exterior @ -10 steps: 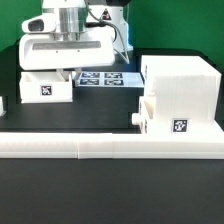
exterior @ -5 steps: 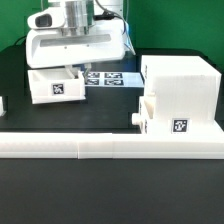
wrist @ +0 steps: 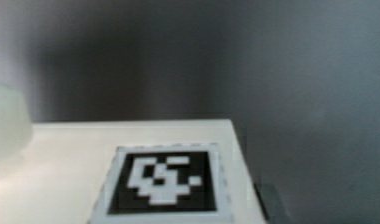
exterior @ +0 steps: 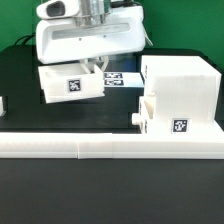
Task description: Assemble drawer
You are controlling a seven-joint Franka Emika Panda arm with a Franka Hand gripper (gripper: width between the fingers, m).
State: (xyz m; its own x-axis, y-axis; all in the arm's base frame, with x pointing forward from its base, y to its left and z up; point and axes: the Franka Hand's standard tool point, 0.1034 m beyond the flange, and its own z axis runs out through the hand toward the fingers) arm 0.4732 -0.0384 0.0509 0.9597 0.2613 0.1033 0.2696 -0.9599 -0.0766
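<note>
The large white drawer casing (exterior: 180, 90) stands at the exterior view's right. One knobbed tray (exterior: 165, 120) sits in its lower slot, part way out, tag facing front. My gripper (exterior: 92, 68) is shut on the second small tray (exterior: 72, 84), held by its right wall. That tray hangs slightly tilted above the black table, to the left of the casing and apart from it. In the wrist view I see the held tray's white face and its tag (wrist: 166, 180) close up. My fingers do not show clearly there.
The long low white border wall (exterior: 110, 148) runs across the front. The marker board (exterior: 120, 79) lies on the table behind the held tray, partly hidden. A small white part (exterior: 2, 103) shows at the left edge.
My gripper has risen and moved to the exterior view's right with the small tray, which has left the table and now hangs closer to the casing.
</note>
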